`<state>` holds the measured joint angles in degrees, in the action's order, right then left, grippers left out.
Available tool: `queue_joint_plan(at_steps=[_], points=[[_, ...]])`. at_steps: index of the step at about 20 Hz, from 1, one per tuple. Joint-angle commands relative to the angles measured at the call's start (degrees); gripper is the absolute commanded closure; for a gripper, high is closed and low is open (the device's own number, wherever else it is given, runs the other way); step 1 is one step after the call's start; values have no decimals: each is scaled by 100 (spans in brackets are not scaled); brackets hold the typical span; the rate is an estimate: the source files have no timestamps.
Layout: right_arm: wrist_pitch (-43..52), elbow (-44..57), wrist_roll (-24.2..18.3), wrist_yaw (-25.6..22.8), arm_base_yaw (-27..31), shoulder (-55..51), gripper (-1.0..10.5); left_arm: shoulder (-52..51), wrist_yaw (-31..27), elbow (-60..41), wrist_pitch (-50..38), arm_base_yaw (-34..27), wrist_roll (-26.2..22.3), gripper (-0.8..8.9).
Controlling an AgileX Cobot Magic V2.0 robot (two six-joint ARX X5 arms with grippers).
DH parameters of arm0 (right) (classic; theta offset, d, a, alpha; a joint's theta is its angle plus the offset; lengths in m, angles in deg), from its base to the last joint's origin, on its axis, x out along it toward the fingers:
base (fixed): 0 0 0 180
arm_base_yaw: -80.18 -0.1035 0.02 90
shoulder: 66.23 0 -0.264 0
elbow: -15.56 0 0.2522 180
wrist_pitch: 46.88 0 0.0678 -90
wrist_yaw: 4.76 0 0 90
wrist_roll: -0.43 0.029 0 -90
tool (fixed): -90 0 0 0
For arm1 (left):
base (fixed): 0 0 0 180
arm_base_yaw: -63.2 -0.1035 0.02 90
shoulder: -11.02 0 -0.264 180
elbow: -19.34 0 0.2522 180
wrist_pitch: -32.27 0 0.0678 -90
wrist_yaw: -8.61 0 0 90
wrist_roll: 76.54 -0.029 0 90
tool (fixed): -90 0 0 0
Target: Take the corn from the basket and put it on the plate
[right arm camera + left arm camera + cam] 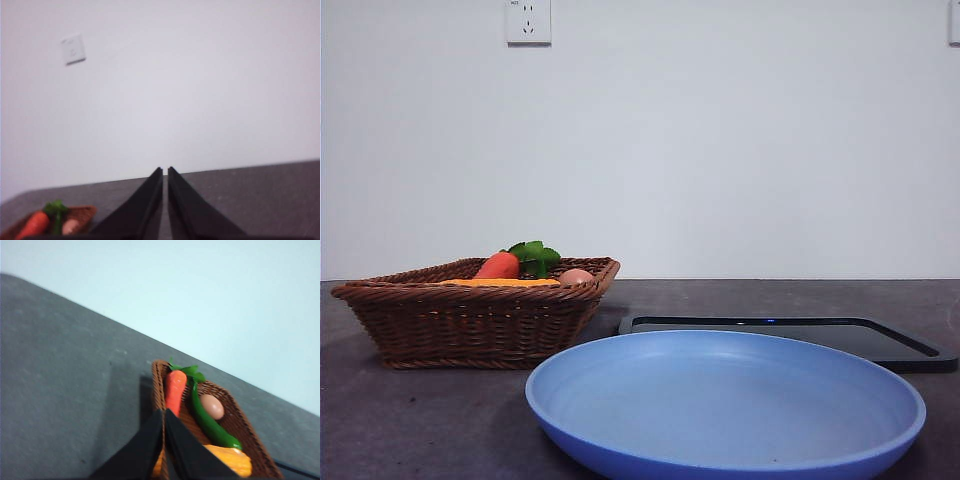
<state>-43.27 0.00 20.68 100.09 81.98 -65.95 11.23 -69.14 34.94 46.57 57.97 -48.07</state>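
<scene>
Item: corn (pixel 231 458) lying in basket (pixel 470 325) beside carrot (pixel 175 391), cucumber (pixel 210 422) and egg (pixel 213 406); our left gripper (pixel 164 412) and right gripper (pixel 165 171) clenched empty; risk, we judge: crowded neighbours snagged, plate (pixel 725 410) missed.

Your left claw (pixel 164 412) has its two black jaws pressed together, holding nothing. Your right claw (pixel 165 170) is the same, jaws together and empty, held up and looking level. Neither arm shows in the front view.
</scene>
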Motion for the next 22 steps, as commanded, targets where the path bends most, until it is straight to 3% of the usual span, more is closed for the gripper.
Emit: queue_joint_plan(at_steps=[1,4,9,12,22], points=[[-345,-363,715,-37,-15,-4,945,-2,151,155,-28,-15,404,806],[-973,-789,693,-197,-15,35,945,22,260,463,-2,-15,420,806],[-1875,-1495,236,-291,-15,374,945,321,387,1207,382,-15,393,806],[-2437,-1928,-13,-245,-22,684,945,678,656,1742,850,-15,107,806],[-4538,-3477,-870,1025,-24,2063,945,2068,1845,3314,2531,0,-1209,806]])
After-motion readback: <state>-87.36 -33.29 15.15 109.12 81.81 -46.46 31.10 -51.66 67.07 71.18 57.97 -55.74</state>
